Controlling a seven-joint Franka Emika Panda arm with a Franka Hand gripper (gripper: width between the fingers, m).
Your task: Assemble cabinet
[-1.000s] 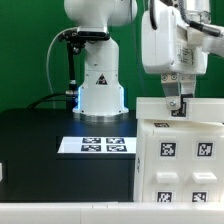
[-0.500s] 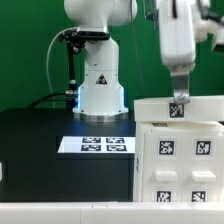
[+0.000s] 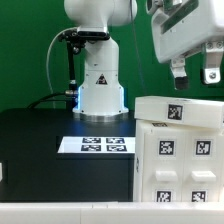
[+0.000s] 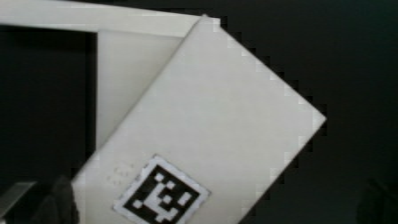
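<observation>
The marker board lies flat on the black table toward the exterior view's left, before the arm's base. On the right stands the white cabinet, tags facing the camera. Above it hangs the gripper, fingers spread, holding nothing.

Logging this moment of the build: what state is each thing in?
Gripper: jaws open, empty, raised clear above the cabinet.
Cabinet: upright on the table, top piece lying on it, slightly askew.
Marker board: flat on the table, beside the cabinet.
</observation>
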